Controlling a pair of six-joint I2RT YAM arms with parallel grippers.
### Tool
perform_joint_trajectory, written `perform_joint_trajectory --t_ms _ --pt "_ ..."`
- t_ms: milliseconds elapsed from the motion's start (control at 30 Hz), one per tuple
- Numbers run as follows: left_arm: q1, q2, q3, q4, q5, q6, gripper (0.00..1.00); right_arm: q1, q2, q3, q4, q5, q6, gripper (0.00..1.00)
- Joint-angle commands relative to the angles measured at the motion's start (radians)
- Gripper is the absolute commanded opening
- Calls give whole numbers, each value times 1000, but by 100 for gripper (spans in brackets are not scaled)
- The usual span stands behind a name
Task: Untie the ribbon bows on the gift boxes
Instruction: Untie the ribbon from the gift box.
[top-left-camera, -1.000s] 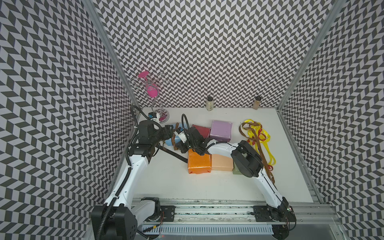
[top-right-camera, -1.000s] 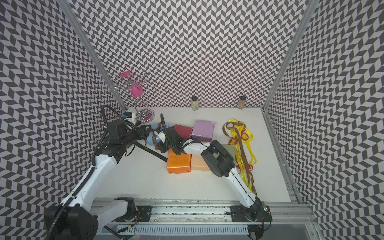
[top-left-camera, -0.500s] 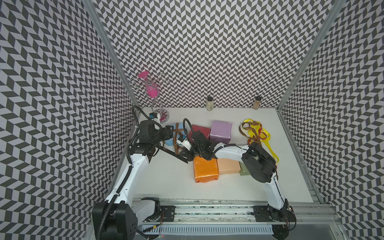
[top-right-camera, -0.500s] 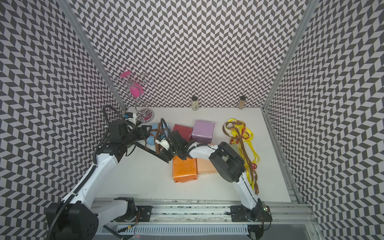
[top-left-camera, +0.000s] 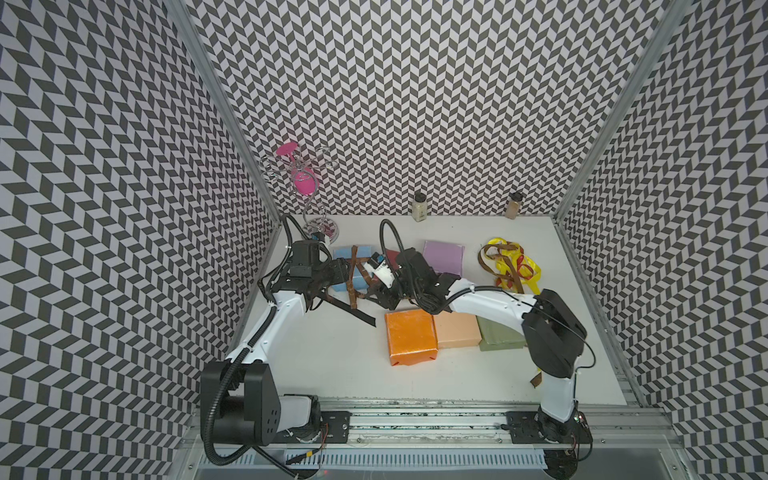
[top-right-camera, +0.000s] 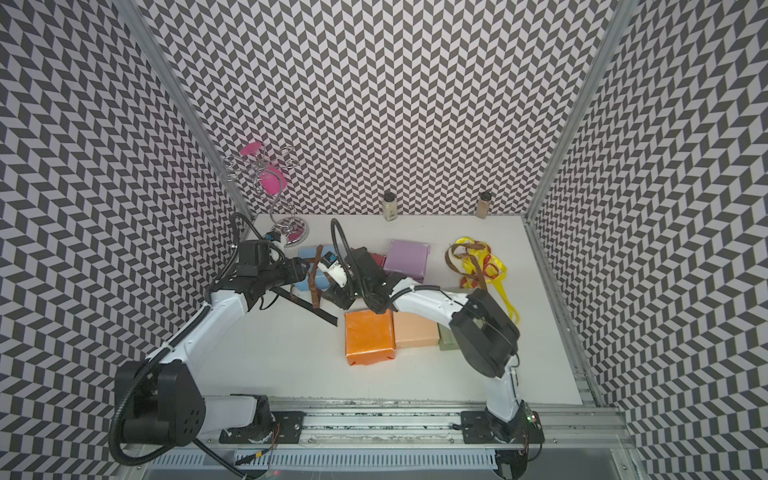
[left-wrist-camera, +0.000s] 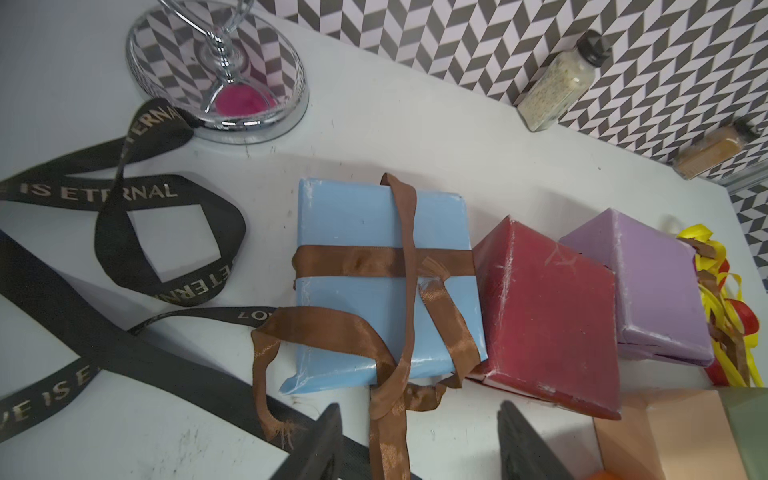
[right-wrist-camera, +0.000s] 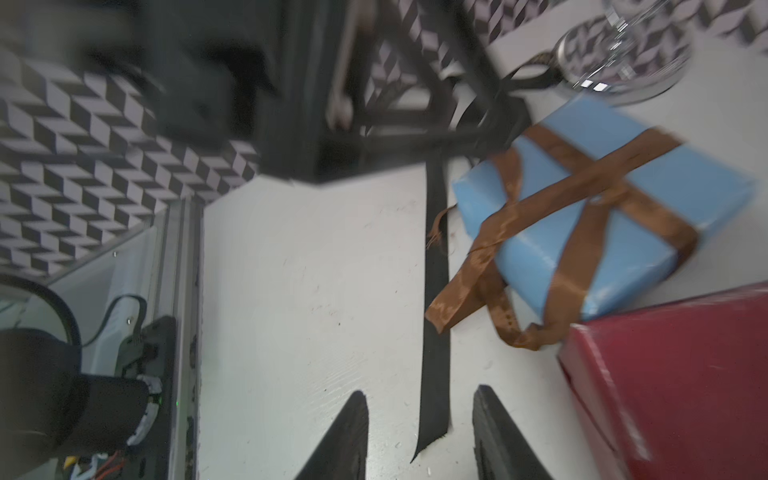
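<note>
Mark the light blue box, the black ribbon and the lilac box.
light blue box (left-wrist-camera: 349, 216): left wrist view, bare paper on its top face.
black ribbon (left-wrist-camera: 95, 192): left wrist view, the stretch lettered IS ETERNAL.
lilac box (top-left-camera: 444, 257): in a top view, middle of its top face.

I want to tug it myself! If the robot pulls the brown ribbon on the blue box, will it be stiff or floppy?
Probably floppy: the brown ribbon droops off the light blue box in loose curls. Likely slippery, since it looks shiny. Its frayed end may shed threads if tugged.
</note>
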Motion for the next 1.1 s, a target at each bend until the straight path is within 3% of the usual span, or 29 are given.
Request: perform_joint_trajectory --t_ms 0,267,900,1067 --pt "-27 47 79 -44 -35 41 57 -81 -144 -110 44 62 68 43" --pt "-83 149 142 -49 -112 49 53 -219 -381 -362 174 62 158 44" --pt "-141 334 212 -41 -248 55 43 -246 -497 -455 160 47 166 45" --pt "-148 352 209 -54 -308 41 34 -248 -511 -466 163 50 163 45"
